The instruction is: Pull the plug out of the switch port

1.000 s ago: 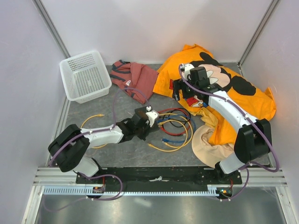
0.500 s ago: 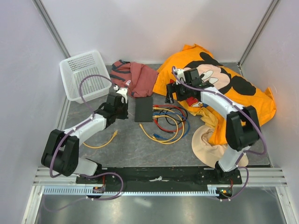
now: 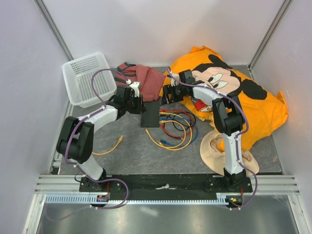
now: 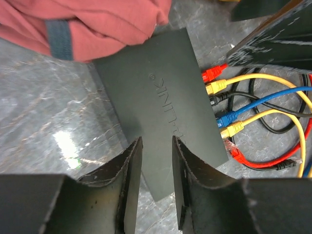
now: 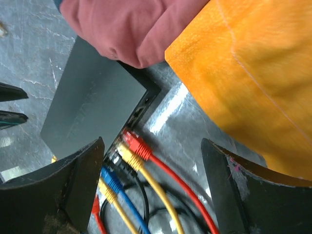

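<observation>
My left gripper hovers with jaws narrowly parted over the flat matte-black switch box, which lies on the grey table against a crumpled red cloth. Coloured cable plugs line its right edge. My right gripper gapes wide above them.

Setting: a robotics lab test cell, as I see it on the overhead feed. Evidence:
- plain white panel walls on aluminium posts
- grey table
- black mounting plate and slotted rail along the near edge
- mixed props: basket at the far left corner, clothes, network cables
</observation>
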